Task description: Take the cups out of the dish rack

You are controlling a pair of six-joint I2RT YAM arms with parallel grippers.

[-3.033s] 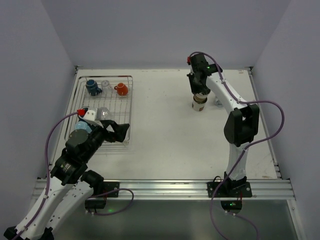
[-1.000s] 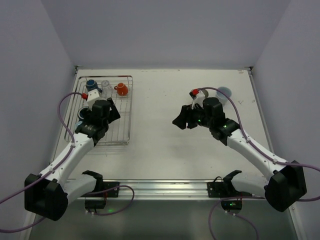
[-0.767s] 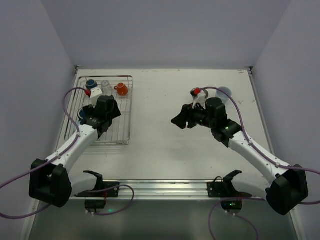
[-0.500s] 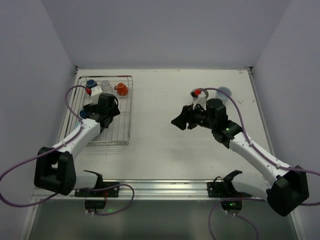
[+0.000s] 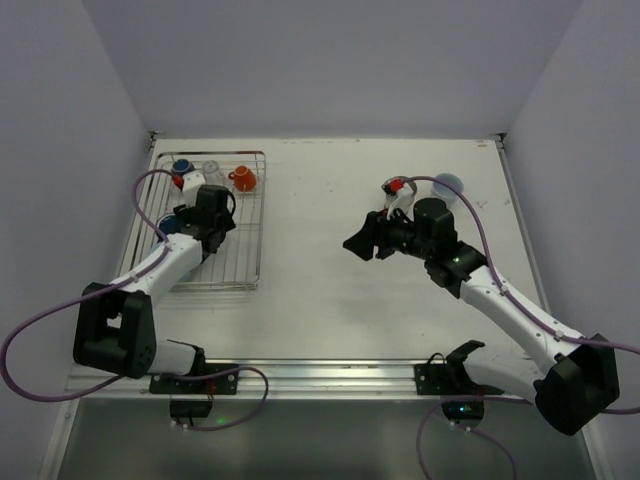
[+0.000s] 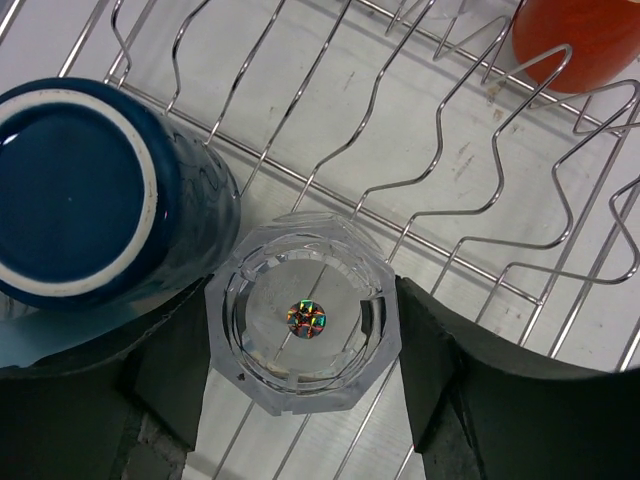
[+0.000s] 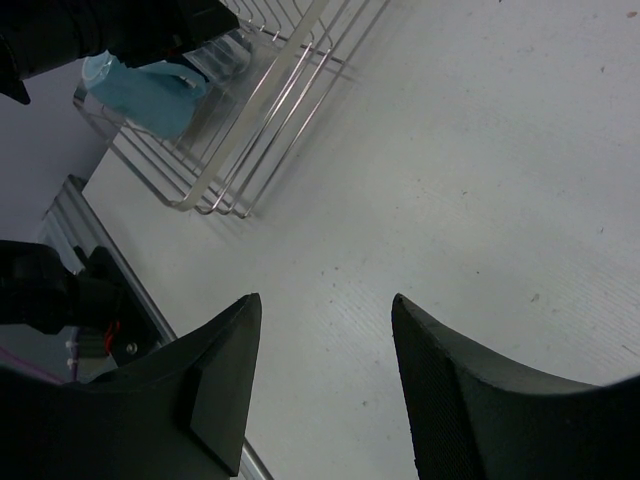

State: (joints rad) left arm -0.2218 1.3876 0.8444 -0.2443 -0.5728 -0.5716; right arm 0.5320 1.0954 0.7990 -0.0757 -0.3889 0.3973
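The silver wire dish rack (image 5: pixel 258 235) stands at the table's left. My left gripper (image 5: pixel 205 222) reaches down into it. In the left wrist view its jaws press both sides of an upturned clear octagonal glass (image 6: pixel 303 322) standing on the rack wires (image 6: pixel 470 150). A dark blue mug (image 6: pixel 90 190) stands right beside the glass, and an orange-red mug (image 6: pixel 580 40) sits farther back. At the rack's far end are a blue mug (image 5: pixel 182 168), a clear glass (image 5: pixel 211 170) and the orange-red mug (image 5: pixel 242 178). My right gripper (image 5: pixel 362 243) hovers open and empty over the mid table.
A pale blue cup (image 5: pixel 448 185) stands on the table at the far right, behind the right arm. The right wrist view shows the rack (image 7: pixel 270 100) with a light blue cup (image 7: pixel 140 90) in it, and bare table under the right gripper (image 7: pixel 325 370).
My left gripper has moved farther into the rack, come down over the clear glass and closed from wide open onto it. The right arm has moved over the mid table and risen a little, and its gripper has opened.
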